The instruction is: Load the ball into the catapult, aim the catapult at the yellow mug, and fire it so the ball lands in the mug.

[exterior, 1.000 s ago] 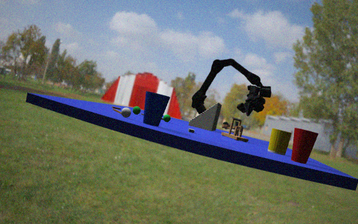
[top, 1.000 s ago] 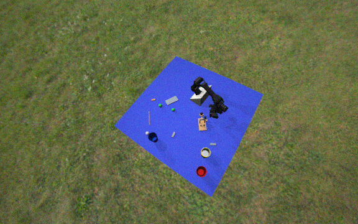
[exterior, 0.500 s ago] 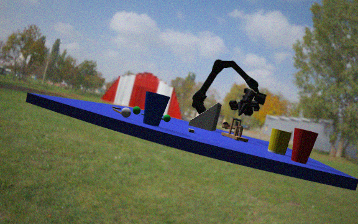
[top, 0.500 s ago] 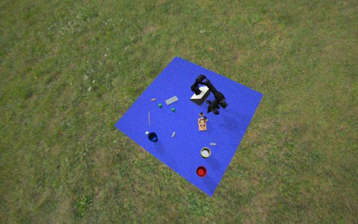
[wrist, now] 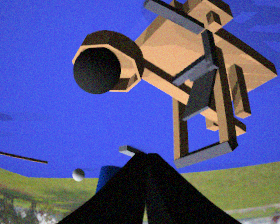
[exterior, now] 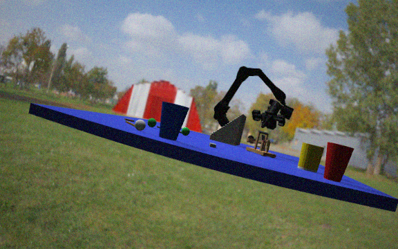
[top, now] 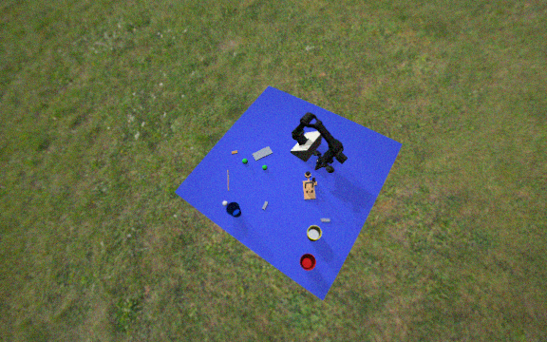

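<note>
The wooden catapult (top: 309, 195) (exterior: 260, 151) (wrist: 163, 42) stands on the blue table. A dark ball (top: 308, 174) (exterior: 251, 139) (wrist: 96, 70) sits in the cup at the end of its arm. The yellow mug (top: 313, 233) (exterior: 310, 158) stands upright beyond the catapult's far end from the ball; it is out of the wrist view. My gripper (wrist: 146, 162) is shut with nothing between the fingers. It hangs above the table, beside the ball end of the catapult, and shows no contact with it. In the top and exterior views its fingertips are too dark to tell apart.
A red mug (top: 308, 261) (exterior: 338, 162) stands beside the yellow one. A blue mug (top: 234, 209) (exterior: 173, 121) stands beside a white ball (top: 224, 202) (exterior: 139, 124) (wrist: 78, 174). A wedge (exterior: 231, 133) is near the arm's base. Two green balls, a grey slab (top: 262, 153) and small blocks lie about.
</note>
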